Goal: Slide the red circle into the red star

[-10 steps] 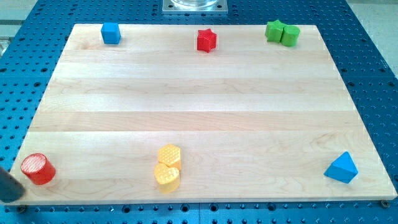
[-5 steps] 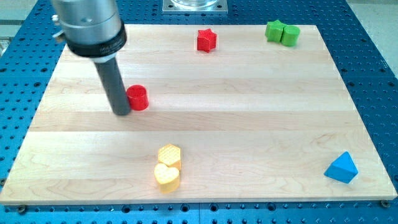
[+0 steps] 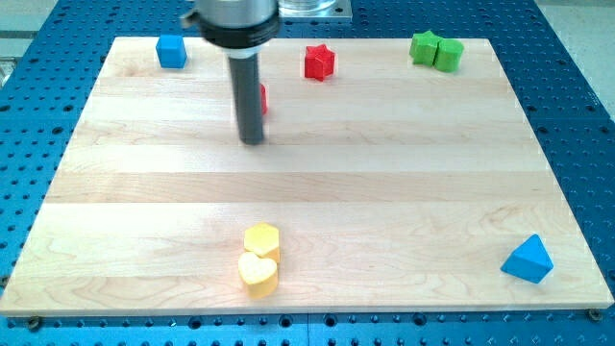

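The red star (image 3: 319, 61) sits near the board's top edge, just right of centre. The red circle (image 3: 262, 98) lies below and left of it, mostly hidden behind my rod; only a red sliver shows on the rod's right side. My tip (image 3: 252, 139) rests on the board just below and left of the red circle, touching or nearly touching it. A gap of board separates the circle from the star.
A blue cube (image 3: 171, 51) sits at the top left. Two green blocks (image 3: 435, 49) touch at the top right. Two yellow blocks (image 3: 259, 259), a hexagon above a heart, touch at the bottom centre. A blue triangle (image 3: 528, 259) lies at the bottom right.
The red circle has gone from the bottom left corner up and right across the board, now close to the red star. My rod moved with it, up and to the right.
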Robot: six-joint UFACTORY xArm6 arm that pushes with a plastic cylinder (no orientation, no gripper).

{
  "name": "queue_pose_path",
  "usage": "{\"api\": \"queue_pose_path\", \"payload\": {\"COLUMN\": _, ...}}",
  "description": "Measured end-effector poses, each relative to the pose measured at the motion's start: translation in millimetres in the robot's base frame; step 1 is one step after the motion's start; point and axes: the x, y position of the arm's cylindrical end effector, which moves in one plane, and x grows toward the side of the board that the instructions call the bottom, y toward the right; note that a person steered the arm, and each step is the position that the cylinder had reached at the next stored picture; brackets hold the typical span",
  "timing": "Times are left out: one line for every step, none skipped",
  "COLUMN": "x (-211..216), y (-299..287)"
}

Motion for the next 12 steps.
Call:
{"api": "queue_pose_path", "payload": {"x": -40.5, "y": 2.3}}
{"api": "queue_pose_path", "payload": {"x": -52.7, "y": 17.2}}
{"api": "queue_pose_path", "payload": {"x": -57.6, "y": -29.7}}
{"api": "queue_pose_path", "payload": {"x": -74.7, "y": 20.3}}
{"api": "queue_pose_path", "payload": {"x": -72.8, "y": 49.0}}
{"api": "queue_pose_path", "payload": {"x": -100.8, "y": 67.9}}
{"api": "queue_pose_path", "payload": {"x": -95.0, "y": 69.9}}
{"api": "queue_pose_path", "payload": {"x": -81.6, "y": 72.6}}
{"api": "queue_pose_path", "payload": {"x": -63.3, "y": 39.7}}
{"api": "queue_pose_path", "payload": {"x": -59.9, "y": -3.9}}
{"api": "queue_pose_path", "payload": {"x": -59.9, "y": -8.1}}
{"api": "queue_pose_path", "payload": {"x": -59.9, "y": -8.1}}
